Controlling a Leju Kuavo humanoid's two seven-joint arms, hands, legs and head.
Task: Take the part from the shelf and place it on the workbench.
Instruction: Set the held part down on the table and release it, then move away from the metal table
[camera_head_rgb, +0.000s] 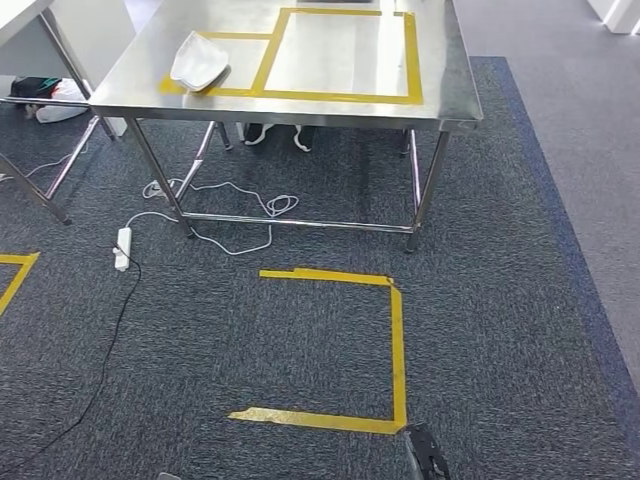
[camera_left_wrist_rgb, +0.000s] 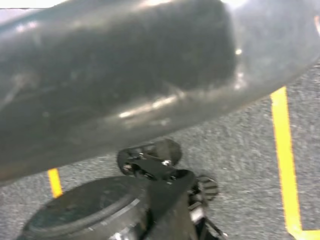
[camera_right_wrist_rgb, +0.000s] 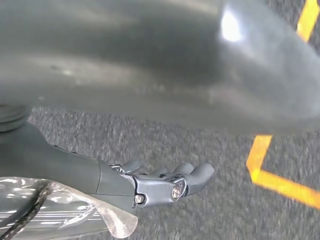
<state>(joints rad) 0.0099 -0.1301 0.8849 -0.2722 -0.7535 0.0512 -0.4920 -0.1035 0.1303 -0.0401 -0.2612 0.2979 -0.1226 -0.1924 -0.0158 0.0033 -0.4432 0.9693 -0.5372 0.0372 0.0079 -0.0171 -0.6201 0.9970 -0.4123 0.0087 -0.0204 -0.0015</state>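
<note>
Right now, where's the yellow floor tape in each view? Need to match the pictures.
Head view: the yellow floor tape outlines a box on the carpet in front of the table.
Left wrist view: one long strip of it runs across the carpet.
Right wrist view: a corner of it lies beyond the right hand.
Shared landmark: the dark speckled carpet.

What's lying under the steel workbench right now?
Under the workbench, white cables loop across the carpet, and a pair of shoes sits near the far side. The tabletop hides whatever lies farther back.
</note>
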